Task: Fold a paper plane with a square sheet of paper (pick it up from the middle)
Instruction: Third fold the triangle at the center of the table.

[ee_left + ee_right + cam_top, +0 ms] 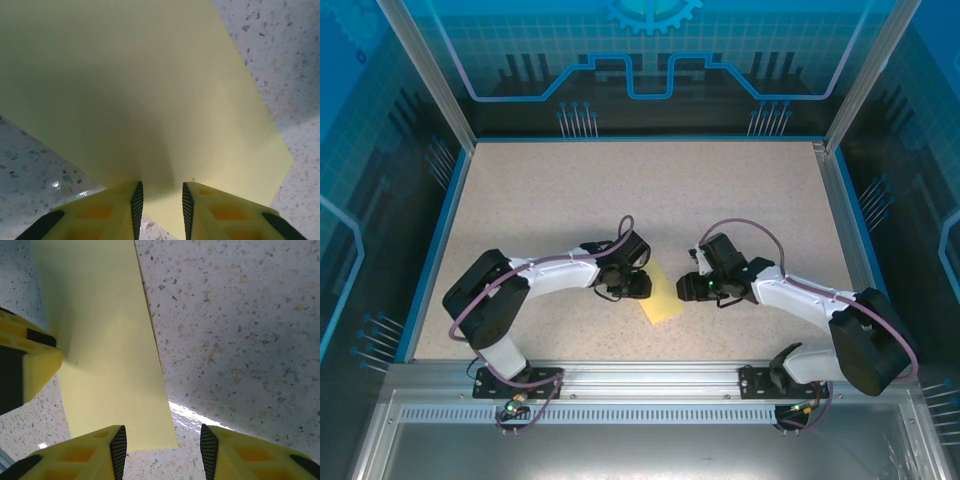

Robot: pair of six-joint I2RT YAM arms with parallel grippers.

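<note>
The square sheet of paper point(661, 300) lies on the table point(570, 190) toward its near edge. The left gripper point(162, 200) is over its left side and the right gripper point(162, 445) over its right edge.

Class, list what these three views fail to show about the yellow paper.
Top view: the left arm covers part of the yellow paper; creases too small to read.
Left wrist view: top and left edges crop it.
Right wrist view: top edge crops it.

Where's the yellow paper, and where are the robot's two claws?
yellow paper point(663, 300): overhead view, middle of the sheet.
left claw point(160, 195): left wrist view, gap between its fingertips.
right claw point(162, 436): right wrist view, gap between its fingertips.
</note>
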